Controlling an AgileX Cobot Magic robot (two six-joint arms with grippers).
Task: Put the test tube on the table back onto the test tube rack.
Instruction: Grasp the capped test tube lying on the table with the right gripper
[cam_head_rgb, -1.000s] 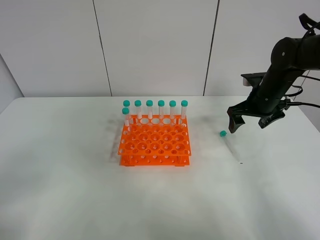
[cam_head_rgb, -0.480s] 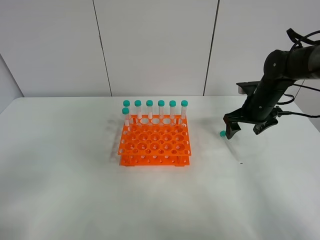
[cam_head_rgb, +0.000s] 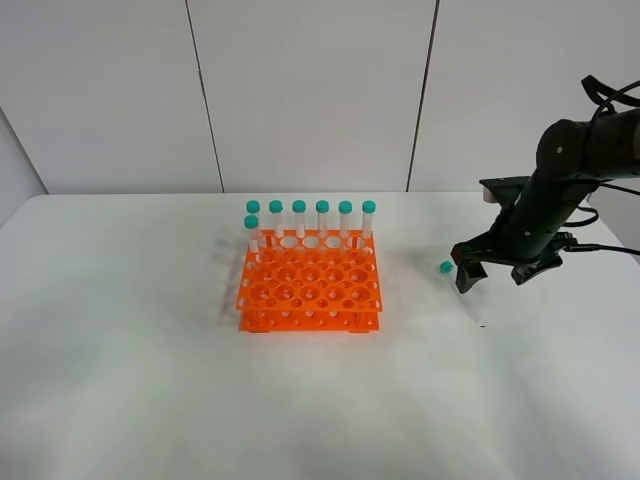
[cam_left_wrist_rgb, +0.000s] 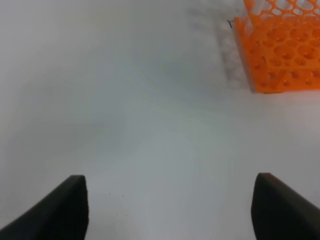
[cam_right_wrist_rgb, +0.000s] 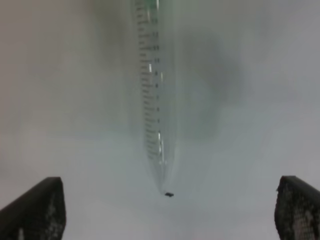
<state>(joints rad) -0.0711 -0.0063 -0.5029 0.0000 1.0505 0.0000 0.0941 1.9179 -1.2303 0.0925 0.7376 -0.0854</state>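
The right gripper hangs low over the table, jaws spread wide. The test tube lies flat, centred ahead of it, conical tip nearest. Well off past the cap stands the test tube rack. The left gripper is also spread, with the rack ahead of it.

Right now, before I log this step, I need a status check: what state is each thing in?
test tube: lying flat on the table, capped, not gripped.
test tube rack: standing upright, most holes empty.
seven racked tubes: upright in the rack, capped.
right gripper: open, over the lying tube.
left gripper: open, holding nothing.
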